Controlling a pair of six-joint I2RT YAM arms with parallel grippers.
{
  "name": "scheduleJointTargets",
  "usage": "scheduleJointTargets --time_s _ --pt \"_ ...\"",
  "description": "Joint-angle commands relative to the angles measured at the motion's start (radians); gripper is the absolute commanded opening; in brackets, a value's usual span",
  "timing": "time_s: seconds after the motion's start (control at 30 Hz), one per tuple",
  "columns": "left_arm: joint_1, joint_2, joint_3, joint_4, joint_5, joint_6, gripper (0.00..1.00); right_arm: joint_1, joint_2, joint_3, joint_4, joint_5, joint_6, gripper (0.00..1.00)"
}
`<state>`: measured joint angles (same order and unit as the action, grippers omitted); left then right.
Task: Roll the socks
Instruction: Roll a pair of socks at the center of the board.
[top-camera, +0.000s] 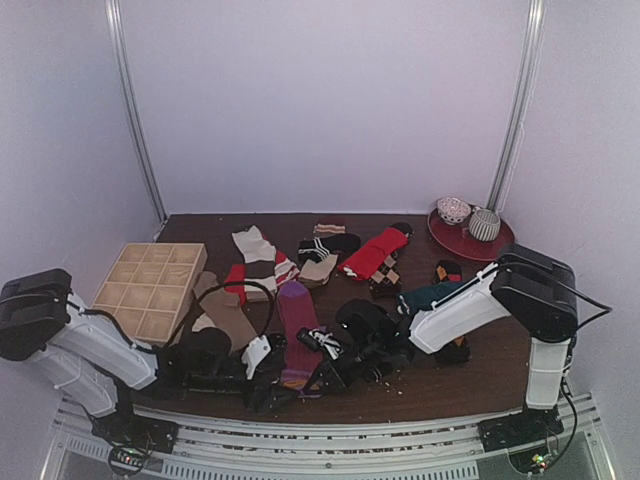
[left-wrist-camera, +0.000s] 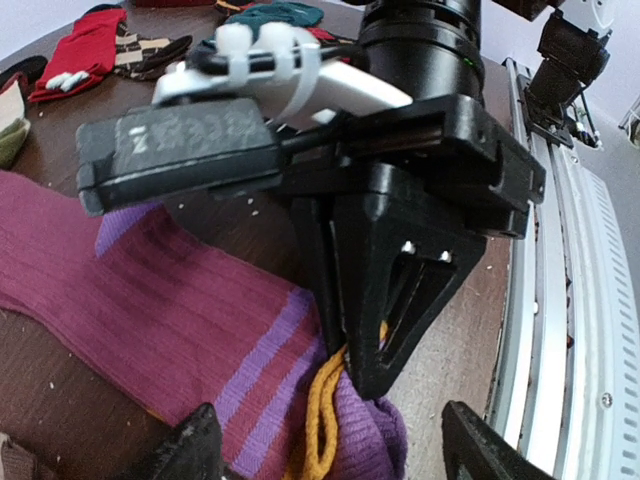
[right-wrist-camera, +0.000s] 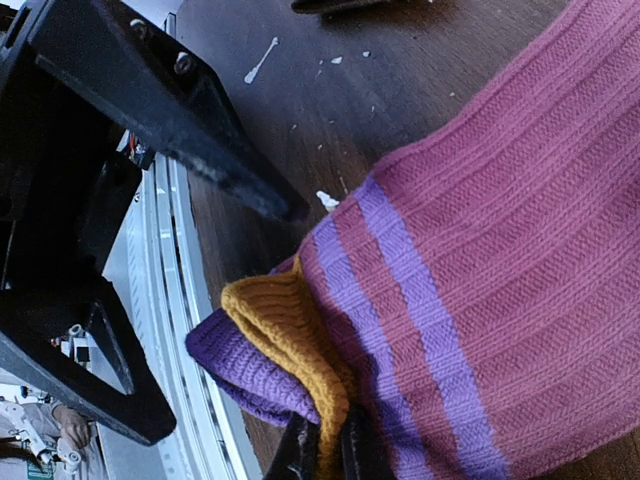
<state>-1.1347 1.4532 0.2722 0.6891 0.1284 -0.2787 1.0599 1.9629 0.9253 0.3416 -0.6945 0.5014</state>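
Observation:
A magenta-purple sock (top-camera: 297, 325) with lilac stripes lies lengthwise near the table's front edge. Its end, with the orange band and purple tip (right-wrist-camera: 275, 335), is lifted slightly. My right gripper (right-wrist-camera: 331, 443) is shut on that orange band (left-wrist-camera: 322, 405). From the left wrist view, the right gripper (left-wrist-camera: 365, 372) comes down onto the sock from above. My left gripper (left-wrist-camera: 338, 448) stands open, its fingertips (left-wrist-camera: 195, 440) straddling the same sock end without touching it. In the top view both grippers, the left (top-camera: 262, 378) and the right (top-camera: 318, 370), meet at the sock's near end.
More socks lie scattered behind: red (top-camera: 375, 250), tan (top-camera: 225, 315), cream-striped (top-camera: 258, 250), black-and-white striped (top-camera: 328, 243), dark teal (top-camera: 432, 295). A wooden compartment tray (top-camera: 152, 288) sits at the left. A red plate (top-camera: 445, 235) with two small bowls stands at the back right. Metal rails (left-wrist-camera: 575, 300) run along the front edge.

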Motion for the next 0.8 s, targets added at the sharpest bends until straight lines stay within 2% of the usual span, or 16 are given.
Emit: scheduleJointTargets --time_s 0.0,0.2,0.4,0.5,0.57,0.67,0.77 --pt "-0.017 0.059 0.032 0.108 -0.02 0.058 0.72 0.004 0.053 -0.028 -0.134 -0.006 0.018 0.04" --pt "-0.034 0.153 0.047 0.129 -0.011 0.051 0.62 0.002 0.062 -0.023 -0.146 -0.011 0.006 0.05" --pt "-0.036 0.193 0.055 0.139 -0.026 0.04 0.45 0.001 0.067 -0.02 -0.159 -0.007 -0.006 0.06" --pt "-0.036 0.202 0.056 0.14 -0.018 0.036 0.25 -0.001 0.064 -0.024 -0.159 -0.002 -0.007 0.07" --pt "-0.036 0.208 0.059 0.135 -0.018 0.032 0.02 -0.001 0.063 -0.026 -0.158 0.0 -0.009 0.1" --pt "-0.036 0.216 0.061 0.124 -0.02 0.013 0.0 -0.002 0.055 -0.032 -0.153 0.006 -0.019 0.18" --pt "-0.036 0.219 0.062 0.089 -0.045 -0.039 0.0 -0.003 0.015 -0.046 -0.144 0.033 -0.055 0.33"
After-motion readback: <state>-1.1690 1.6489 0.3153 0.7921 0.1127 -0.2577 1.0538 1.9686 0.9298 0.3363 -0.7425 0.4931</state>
